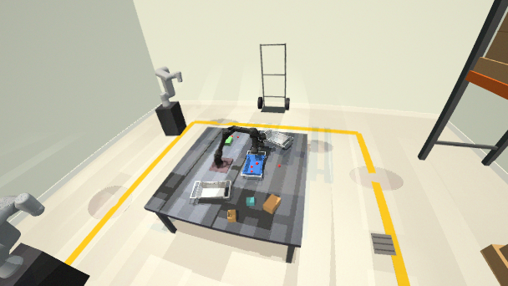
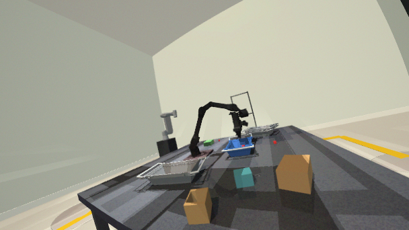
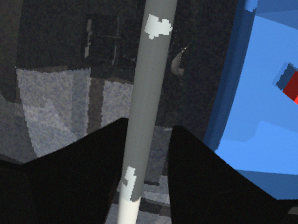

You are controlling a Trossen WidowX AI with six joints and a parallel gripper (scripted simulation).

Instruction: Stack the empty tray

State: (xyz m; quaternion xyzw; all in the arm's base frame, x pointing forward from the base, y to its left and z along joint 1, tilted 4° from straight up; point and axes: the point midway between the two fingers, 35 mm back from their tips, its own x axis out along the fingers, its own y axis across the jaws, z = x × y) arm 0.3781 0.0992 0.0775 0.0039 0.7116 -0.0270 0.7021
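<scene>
The blue tray (image 1: 246, 165) (image 2: 239, 151) (image 3: 226, 97) stands on the table with small red blocks (image 1: 256, 163) (image 2: 243, 146) (image 3: 293, 90) in it. Its near bar (image 1: 251, 177) lies out past the near end. Its far bar (image 3: 152, 75) is outside the far end. My gripper (image 1: 256, 151) (image 2: 239, 136) (image 3: 150, 132) is partly open at that end, pointing down. The bar passes between its fingertips in the wrist view, with gaps; contact is unclear. An empty-looking grey tray (image 1: 213, 199) (image 2: 171, 179) with wire bars lies near the table's front left; a similar one (image 1: 280, 138) (image 2: 260, 130) lies at the back.
A teal block (image 1: 250, 201) (image 2: 243, 178), an orange box (image 1: 271, 203) (image 2: 294, 175) and an open orange box (image 1: 231, 216) (image 2: 202, 210) stand at the front. A green block (image 1: 228, 140) (image 2: 208, 142) is at the back left. A loose red block (image 1: 279, 165) (image 2: 274, 142) lies right of the blue tray.
</scene>
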